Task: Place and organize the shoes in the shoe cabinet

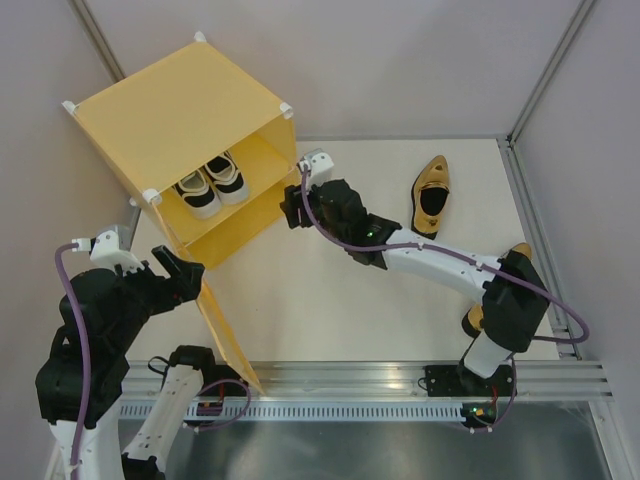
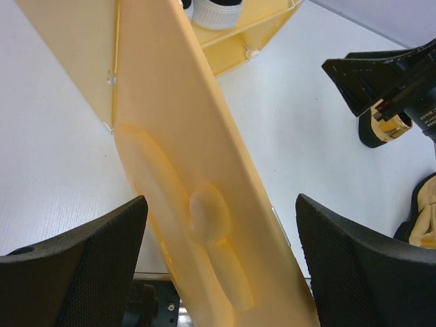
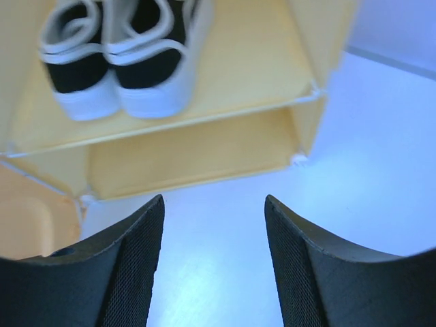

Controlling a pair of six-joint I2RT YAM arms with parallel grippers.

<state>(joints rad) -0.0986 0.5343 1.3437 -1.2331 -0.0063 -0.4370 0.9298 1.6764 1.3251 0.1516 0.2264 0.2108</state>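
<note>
The yellow shoe cabinet [image 1: 180, 110] stands at the back left with its door [image 1: 228, 335] swung open toward me. Two white-and-black sneakers [image 1: 212, 182] sit side by side on its inner shelf, toes outward; the right wrist view shows them too [image 3: 112, 61]. One gold slip-on [image 1: 433, 195] lies on the table at the back right. A second gold shoe [image 1: 520, 250] is mostly hidden behind my right arm. My left gripper [image 1: 192, 280] is open, with the door [image 2: 204, 204] between its jaws. My right gripper [image 1: 288, 208] is open and empty, just in front of the cabinet's right front corner [image 3: 300, 160].
A metal rail [image 1: 400, 380] runs along the table's near edge. Grey walls close in the back and both sides. The left wrist view shows my right gripper [image 2: 388, 75], with one gold shoe [image 2: 381, 126] below it and another at the right edge [image 2: 426, 218].
</note>
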